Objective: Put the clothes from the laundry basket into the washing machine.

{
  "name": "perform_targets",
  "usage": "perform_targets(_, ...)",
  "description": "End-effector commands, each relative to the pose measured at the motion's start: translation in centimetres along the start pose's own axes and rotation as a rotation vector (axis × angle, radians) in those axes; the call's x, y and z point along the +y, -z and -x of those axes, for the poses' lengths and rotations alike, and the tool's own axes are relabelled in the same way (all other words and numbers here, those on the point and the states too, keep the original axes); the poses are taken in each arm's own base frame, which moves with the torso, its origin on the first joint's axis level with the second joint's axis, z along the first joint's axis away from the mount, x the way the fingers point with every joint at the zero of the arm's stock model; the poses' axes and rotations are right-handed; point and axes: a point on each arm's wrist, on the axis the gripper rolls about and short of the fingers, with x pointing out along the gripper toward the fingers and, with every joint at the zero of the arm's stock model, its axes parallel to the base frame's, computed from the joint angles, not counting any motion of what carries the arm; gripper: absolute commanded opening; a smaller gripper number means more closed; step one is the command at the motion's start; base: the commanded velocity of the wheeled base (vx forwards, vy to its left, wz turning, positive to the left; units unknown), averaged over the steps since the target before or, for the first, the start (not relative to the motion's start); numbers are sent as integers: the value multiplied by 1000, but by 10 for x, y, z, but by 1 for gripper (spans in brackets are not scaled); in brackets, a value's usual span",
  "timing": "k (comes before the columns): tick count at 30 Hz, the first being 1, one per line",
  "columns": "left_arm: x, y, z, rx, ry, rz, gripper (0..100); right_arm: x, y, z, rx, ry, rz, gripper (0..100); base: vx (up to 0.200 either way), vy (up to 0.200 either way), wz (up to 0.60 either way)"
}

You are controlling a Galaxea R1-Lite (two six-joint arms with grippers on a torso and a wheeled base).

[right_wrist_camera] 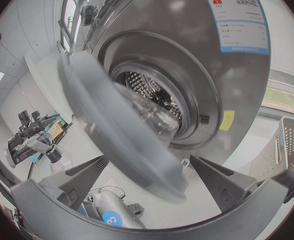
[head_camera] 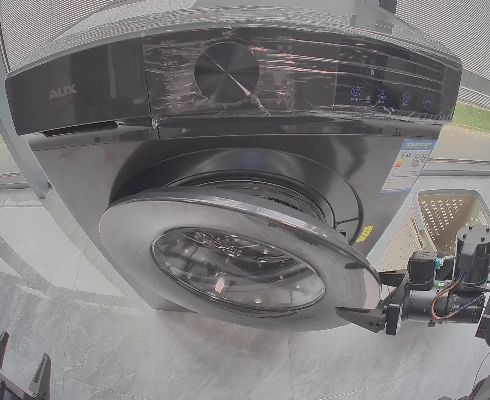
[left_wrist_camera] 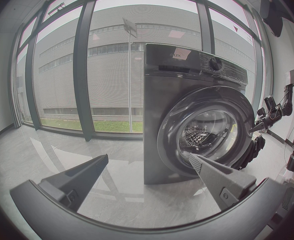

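Left gripper (head_camera: 23, 346) low at the left, 2 fingers spread apart, holding nothing. 1 washing machine (head_camera: 228, 140) at centre, 1 dial (head_camera: 226, 72) on its panel. Its 1 round door (head_camera: 239, 262) stands partly open, with the perforated drum (right_wrist_camera: 137, 80) behind. Right gripper (head_camera: 361, 295) at the door's right edge, 2 fingers apart, rim between them. 1 laundry basket (head_camera: 450, 212) on the floor just right of the machine.
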Motion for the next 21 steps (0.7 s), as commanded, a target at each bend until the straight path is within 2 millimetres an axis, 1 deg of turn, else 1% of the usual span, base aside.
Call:
perform_targets(1,0,5,0,1,0,-1,100,6,9,2,32,-23,-2,100,0,0,0)
perform_targets(4,0,5,0,1,0,-1,100,12,14,12,37,-58,1,100,0,0,0)
perform_targets(8,0,5,0,1,0,-1,100,16,19,19,41,-83,2,100,0,0,0)
perform_targets(12,0,5,0,1,0,-1,100,21,10,32,-32,-93,14,100,0,0,0)
perform_targets(13,0,5,0,1,0,-1,100,21,10,32,-32,-93,14,100,0,0,0)
perform_targets(14,0,5,0,1,0,-1,100,26,3,44,-88,-119,11,100,0,0,0)
perform_targets(15,0,5,0,1,0,-1,100,26,3,45,-93,-119,9,100,0,0,0)
perform_targets(16,0,5,0,1,0,-1,100,29,-1,54,-130,-143,2,100,0,0,0)
perform_targets(17,0,5,0,1,0,-1,100,29,-1,54,-130,-143,2,100,0,0,0)
perform_targets(18,0,5,0,1,0,-1,100,30,-6,65,-179,-143,-11,100,0,0,0)
perform_targets(21,0,5,0,1,0,-1,100,32,-20,73,-252,-148,-29,100,0,0,0)
